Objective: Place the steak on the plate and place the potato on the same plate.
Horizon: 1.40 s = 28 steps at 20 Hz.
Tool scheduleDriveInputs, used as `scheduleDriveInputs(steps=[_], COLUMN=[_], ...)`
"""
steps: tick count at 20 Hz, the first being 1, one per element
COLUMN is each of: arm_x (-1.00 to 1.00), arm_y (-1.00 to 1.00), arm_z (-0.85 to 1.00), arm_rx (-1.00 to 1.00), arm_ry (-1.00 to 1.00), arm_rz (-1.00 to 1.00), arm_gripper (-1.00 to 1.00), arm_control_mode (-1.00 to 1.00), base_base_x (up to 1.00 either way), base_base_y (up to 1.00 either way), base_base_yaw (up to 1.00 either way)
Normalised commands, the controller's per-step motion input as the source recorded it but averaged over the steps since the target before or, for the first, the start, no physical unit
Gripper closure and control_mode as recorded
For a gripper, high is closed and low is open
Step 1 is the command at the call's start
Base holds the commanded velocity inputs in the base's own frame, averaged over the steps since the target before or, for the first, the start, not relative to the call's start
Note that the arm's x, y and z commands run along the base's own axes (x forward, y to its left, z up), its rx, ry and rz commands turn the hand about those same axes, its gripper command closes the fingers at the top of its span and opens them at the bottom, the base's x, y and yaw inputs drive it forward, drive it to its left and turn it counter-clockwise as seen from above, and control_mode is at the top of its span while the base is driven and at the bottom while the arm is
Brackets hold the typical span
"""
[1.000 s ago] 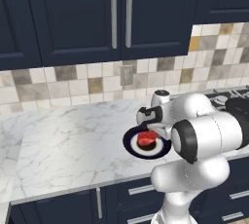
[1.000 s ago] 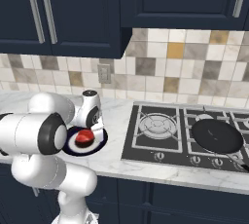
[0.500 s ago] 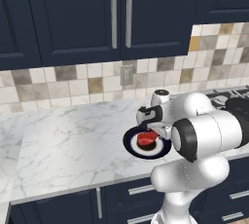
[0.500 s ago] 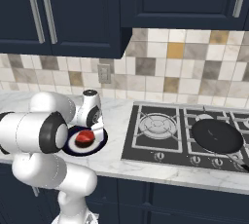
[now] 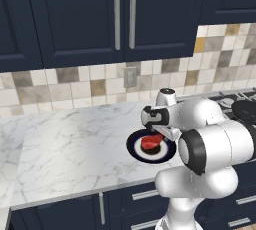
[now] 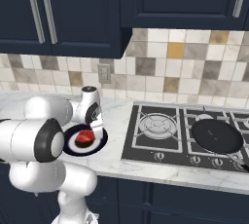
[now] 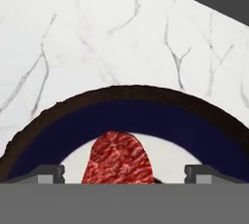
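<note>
On marble counter (image 5: pixel 70 144) away from tiles, plate (image 5: pixel 137 149) rests.

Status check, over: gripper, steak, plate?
Gripper open, low over plate. Steak lying on plate, free of the fingers. Nothing in the way near the plate.

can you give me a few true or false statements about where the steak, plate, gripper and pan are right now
1. The small flat bright-red steak lies on the round navy-rimmed plate. True.
2. The two-finger gripper is clamped shut on the steak. False: its fingers stand wide apart either side of the steak, which rests on the plate.
3. The plate sits on the white marble counter. True.
4. The black frying pan is on the counter left of the plate. False: it sits on the gas hob, right of the plate.
5. A brown potato lies on the plate beside the steak. False: just the steak is on it.
</note>
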Motion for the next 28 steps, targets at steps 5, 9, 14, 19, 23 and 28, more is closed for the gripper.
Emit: scheduleDriveInputs(steps=[5,9,14,19,23,28], arm_x=[-0.30,-0.71,-0.96,-1.00,-0.75,-0.70], arm_y=[0.00,0.00,0.01,0.17,0.28,0.00], arm_z=[0.57,0.53,0.16,0.23,0.64,0.78], arm_rx=[-0.01,-0.04,-0.05,-0.03,0.00,0.00], arm_ry=[0.00,0.00,0.00,0.00,0.00,-0.02], arm_rz=[0.03,0.13,0.27,0.31,0.26,0.23], arm_gripper=[-1.00,-1.00,-1.00,-1.00,-1.00,-1.00], arm_control_mode=[-1.00,-1.00,-1.00,-1.00,-1.00,-1.00], base_base_x=[0.00,0.00,0.00,0.00,0.00,0.00], base_base_y=[0.00,0.00,0.00,0.00,0.00,0.00], base_base_yaw=[0.00,0.00,0.00,0.00,0.00,0.00])
